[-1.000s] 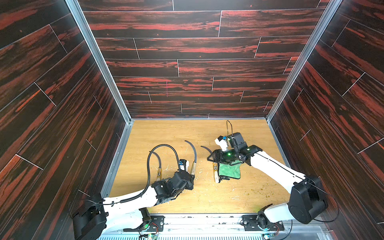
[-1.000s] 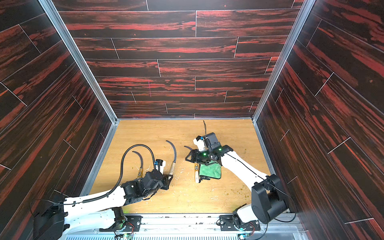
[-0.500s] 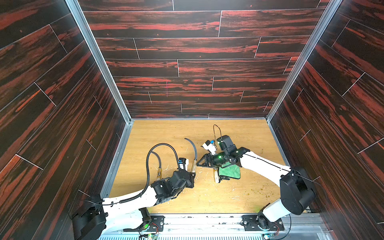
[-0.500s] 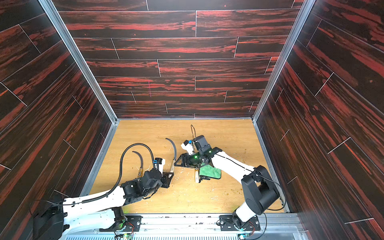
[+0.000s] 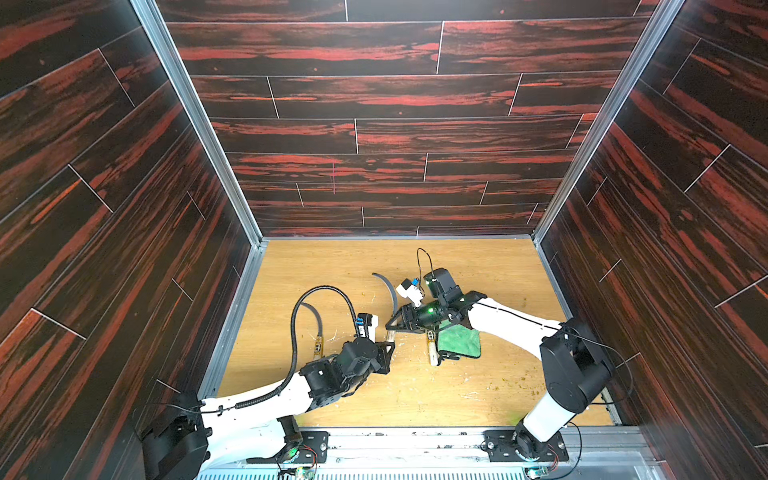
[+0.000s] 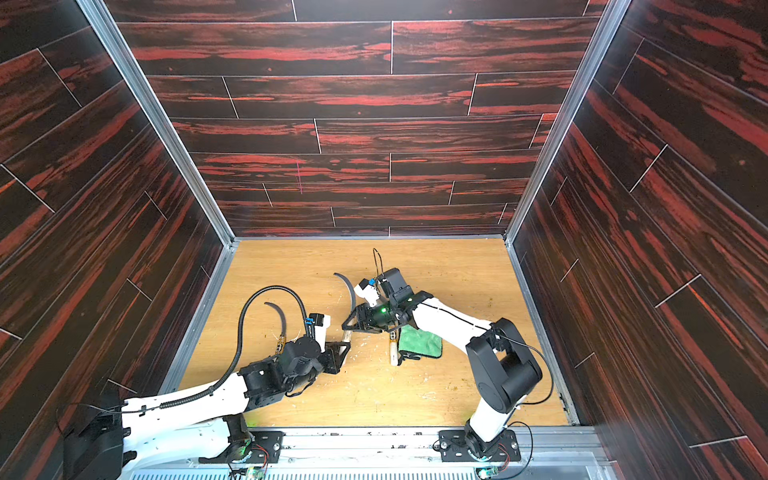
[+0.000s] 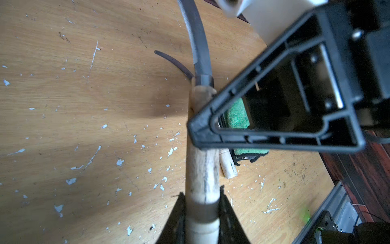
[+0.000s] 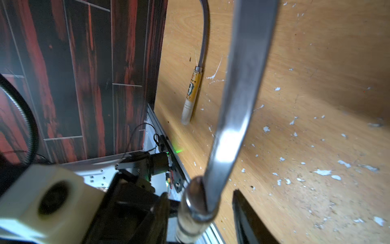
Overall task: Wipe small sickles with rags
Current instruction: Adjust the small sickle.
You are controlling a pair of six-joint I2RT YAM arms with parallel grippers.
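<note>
My left gripper (image 7: 202, 202) is shut on the butt of one small sickle's pale handle (image 7: 201, 173); its grey blade (image 5: 386, 286) curves away towards the back. My right gripper (image 8: 200, 194) straddles the same handle just below the metal ferrule (image 8: 196, 200). It is open, with a gap showing beside one finger (image 8: 242, 209). In both top views the two grippers (image 5: 388, 345) (image 6: 345, 326) meet at this handle. The green rag (image 5: 459, 343) (image 6: 419, 343) lies flat on the floor, with a second sickle's handle (image 5: 433, 353) along its left edge. A third sickle with a yellow label (image 8: 193, 88) lies further left (image 5: 318, 332).
The wooden floor (image 5: 478, 386) is flecked with white chips. Dark red-black walls (image 5: 208, 291) close in the left, back and right, with metal rails along the floor edges. My left arm's black cable loop (image 5: 324, 289) arches above the third sickle.
My right gripper has swung left from above the rag to the sickle that my left gripper holds, and its jaws have narrowed around the handle. The left arm has barely moved.
</note>
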